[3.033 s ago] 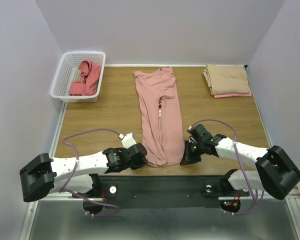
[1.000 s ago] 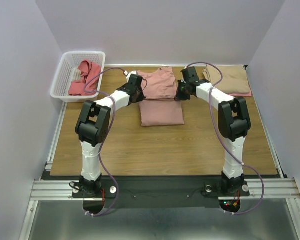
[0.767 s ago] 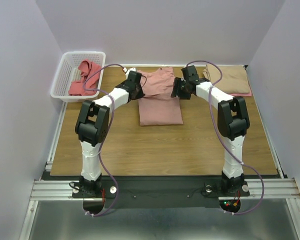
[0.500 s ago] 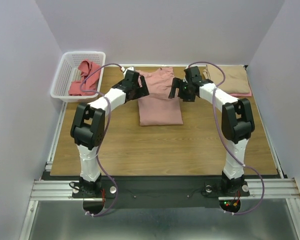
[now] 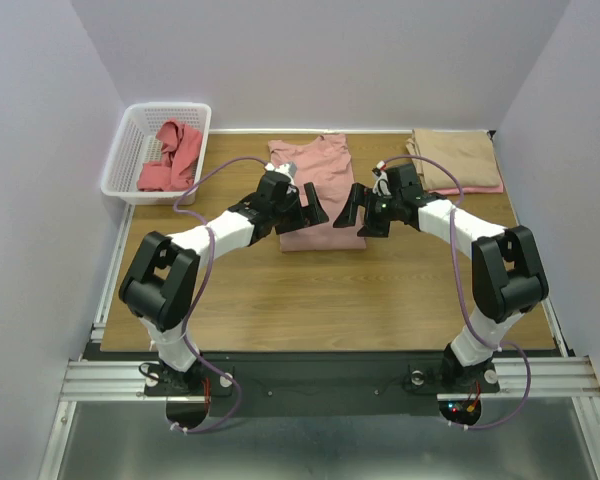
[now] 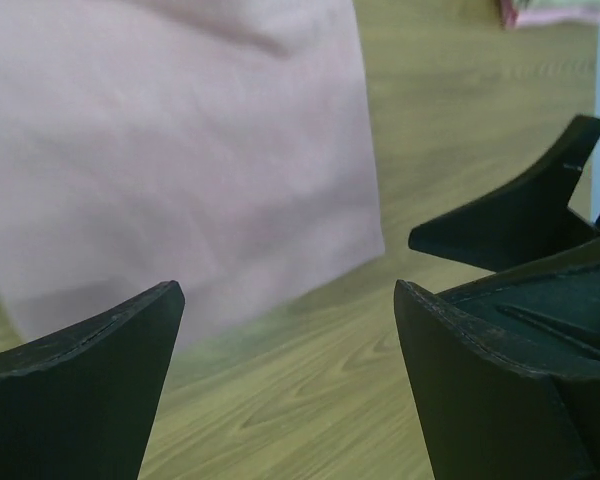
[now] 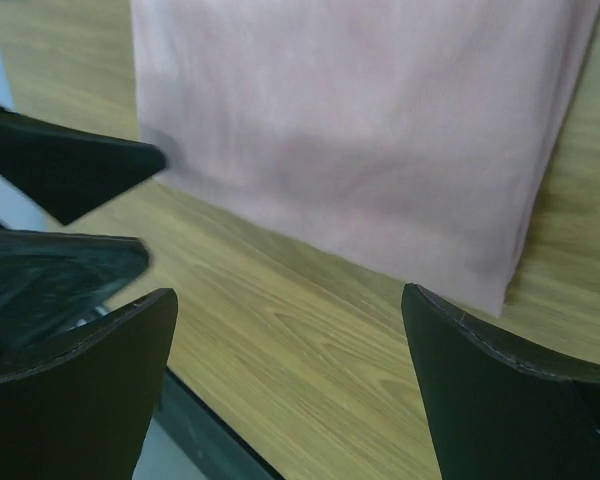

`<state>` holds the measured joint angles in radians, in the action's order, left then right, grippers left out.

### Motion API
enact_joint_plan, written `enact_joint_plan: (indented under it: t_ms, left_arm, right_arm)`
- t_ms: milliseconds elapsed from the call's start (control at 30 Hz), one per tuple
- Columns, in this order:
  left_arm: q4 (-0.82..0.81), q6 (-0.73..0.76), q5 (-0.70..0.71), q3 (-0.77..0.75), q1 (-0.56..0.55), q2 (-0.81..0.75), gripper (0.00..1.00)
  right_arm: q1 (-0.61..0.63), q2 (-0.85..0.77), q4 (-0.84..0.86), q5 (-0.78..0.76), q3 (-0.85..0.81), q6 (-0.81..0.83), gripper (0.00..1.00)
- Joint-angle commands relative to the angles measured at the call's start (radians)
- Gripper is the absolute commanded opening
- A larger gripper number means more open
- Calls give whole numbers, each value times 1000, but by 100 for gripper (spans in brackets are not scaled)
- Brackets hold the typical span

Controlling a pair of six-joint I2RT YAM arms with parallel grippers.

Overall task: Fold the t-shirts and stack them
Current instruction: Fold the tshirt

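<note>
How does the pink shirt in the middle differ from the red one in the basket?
The pink shirt lies flat and folded; the red shirt is crumpled in a heap. The pink shirt rests on the table; the red shirt sits in the basket. Both are soft cloth.

Basket (image 5: 121, 160) far left, crumpled t-shirt (image 5: 172, 156) in it, folded t-shirt (image 5: 318, 185) far centre on table (image 5: 310, 295), stack of 2 t-shirts (image 5: 460, 160) far right.

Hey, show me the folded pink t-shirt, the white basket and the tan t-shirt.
pink t-shirt (image 5: 318, 165), top external view, its far half beyond the arms.
white basket (image 5: 122, 152), top external view, its left lattice wall.
tan t-shirt (image 5: 460, 158), top external view, middle of its folded top.
</note>
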<state>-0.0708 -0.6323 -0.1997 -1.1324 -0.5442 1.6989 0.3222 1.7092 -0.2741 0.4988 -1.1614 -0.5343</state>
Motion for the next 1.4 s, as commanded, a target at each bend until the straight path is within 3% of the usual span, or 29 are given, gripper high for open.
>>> enact_joint_plan:
  t_ms: [0,367,533,733,867,1000,1067,1167,1200,1267,1300,1367]
  left_arm:
    - [-84,-53,-69,100,-11,31,99]
    - [-118,-86,19,321,-8,25,98]
    - [-87,-80,11,332,-11,-80,98]
    - [37,-78,138,347,-14,-277,99]
    - [100,-83,255,361,-5,-294,98]
    - [95,-78,247,344,12,-219,98]
    - [85,-79,237,333,20,-161,93]
    - [75,-90,237,316,30,-91,78]
    - [75,-98,233,304,33,-73,67]
    - [51,-102,218,290,35,-27,56]
    - [48,-102,206,281,35,-16,45]
    - [45,-101,204,281,35,4,34]
  right_arm:
    - [5,30,131,121,83,-53,100]
    - [5,69,153,-28,250,-38,100]
    - [5,-8,150,3,249,-30,100]
    - [5,-137,89,-141,261,-20,100]
    - [5,-152,67,-190,261,-10,100]
    - [5,-102,64,-212,226,-13,100]
    - [5,-74,62,-220,203,-18,100]
    - [5,-16,62,-214,174,-23,97]
    - [5,3,62,-204,167,-23,93]
    - [6,39,64,-183,158,-27,89]
    - [5,47,61,-181,154,-26,74]
    - [5,53,61,-164,160,-24,61]
